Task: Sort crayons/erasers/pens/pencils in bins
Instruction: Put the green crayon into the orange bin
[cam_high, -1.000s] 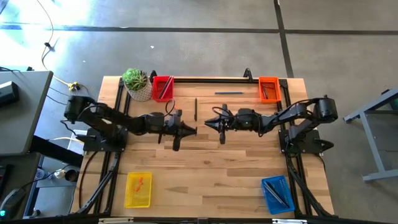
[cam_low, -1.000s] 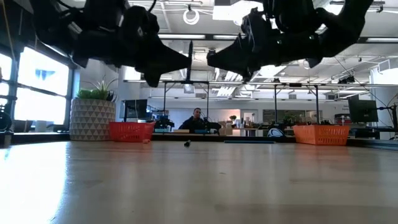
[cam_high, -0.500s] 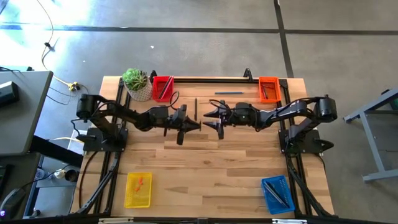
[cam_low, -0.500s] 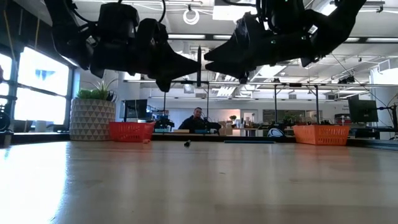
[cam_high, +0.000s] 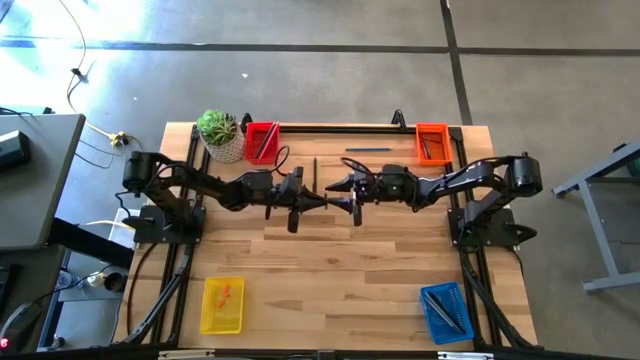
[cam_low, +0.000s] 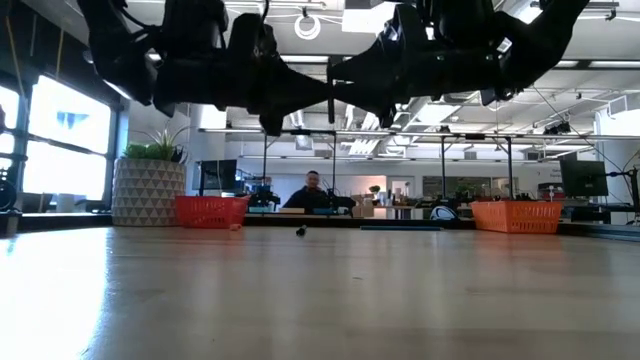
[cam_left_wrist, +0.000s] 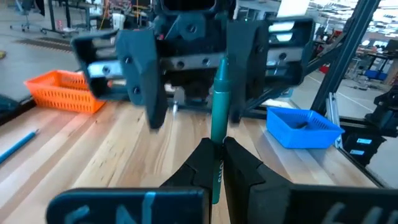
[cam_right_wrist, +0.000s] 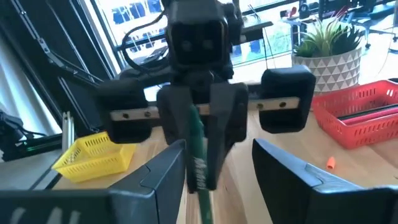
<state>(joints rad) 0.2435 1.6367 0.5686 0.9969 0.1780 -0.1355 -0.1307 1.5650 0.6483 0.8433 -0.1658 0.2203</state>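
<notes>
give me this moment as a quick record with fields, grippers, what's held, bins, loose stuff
left gripper: above table centre, jaws shut on the thin green pen
right gripper: facing it, jaws open around the pen's far end
bins: red mesh basket and orange mesh basket at far corners; yellow mesh basket and blue mesh basket at near corners
loose items: dark stick, blue stick
other: white pot with a green plant

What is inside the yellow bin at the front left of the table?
In the high view the yellow bin holds a couple of small orange pieces. The rest of its floor looks bare, though anything small against the mesh walls cannot be told.
</notes>
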